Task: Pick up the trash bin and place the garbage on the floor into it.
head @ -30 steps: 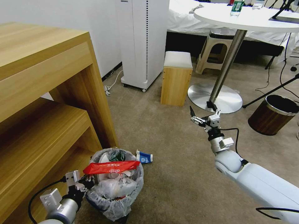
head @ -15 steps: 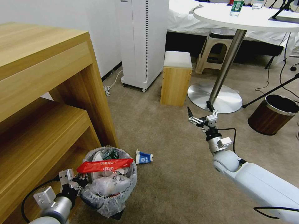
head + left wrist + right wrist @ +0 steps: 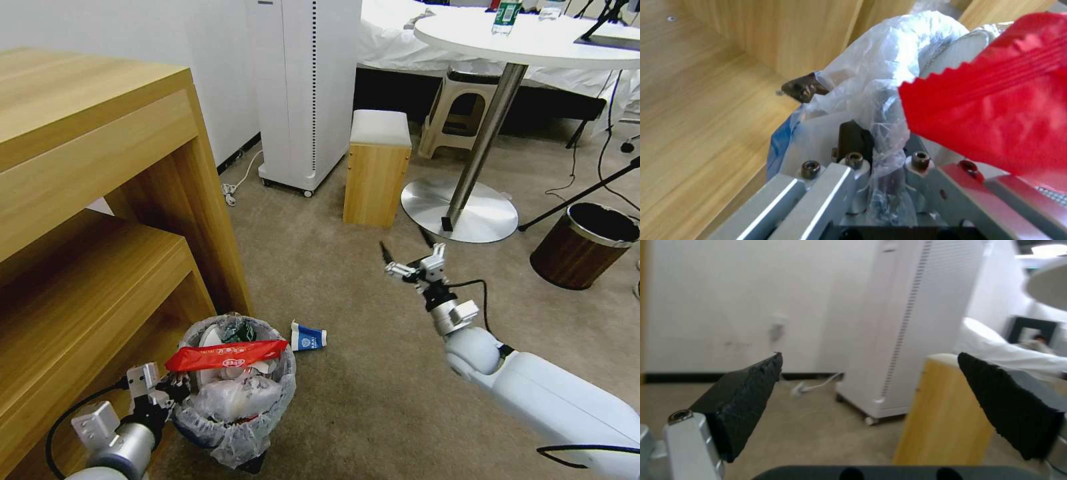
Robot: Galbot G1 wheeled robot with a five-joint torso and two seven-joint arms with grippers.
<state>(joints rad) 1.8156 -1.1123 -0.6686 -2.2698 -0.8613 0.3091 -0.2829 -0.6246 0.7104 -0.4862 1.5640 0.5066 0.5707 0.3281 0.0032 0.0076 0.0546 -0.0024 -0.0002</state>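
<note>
The trash bin [image 3: 233, 407], black with a crinkled plastic liner, stands beside the wooden shelf unit, heaped with garbage. A red wrapper [image 3: 227, 355] lies across its top. My left gripper [image 3: 175, 388] is shut on the bin's near rim; in the left wrist view the gripper [image 3: 880, 156] pinches rim and liner [image 3: 876, 83], with the red wrapper [image 3: 996, 110] beside it. A blue-white carton [image 3: 308, 337] lies on the beige carpet floor [image 3: 360, 373] just right of the bin. My right gripper [image 3: 405, 245] hangs open above the floor, farther right of the carton, with nothing between its fingers [image 3: 751, 396].
A wooden shelf unit [image 3: 100, 200] fills the left side. Ahead stand a tall white appliance [image 3: 310, 93], a wooden stool [image 3: 377, 167] and a round table's metal base [image 3: 460, 210]. A dark-brown bin [image 3: 583, 243] and cables lie at the right.
The bin, held in my left gripper, shifted slightly left, then stayed still. My right gripper moved left, still open.
</note>
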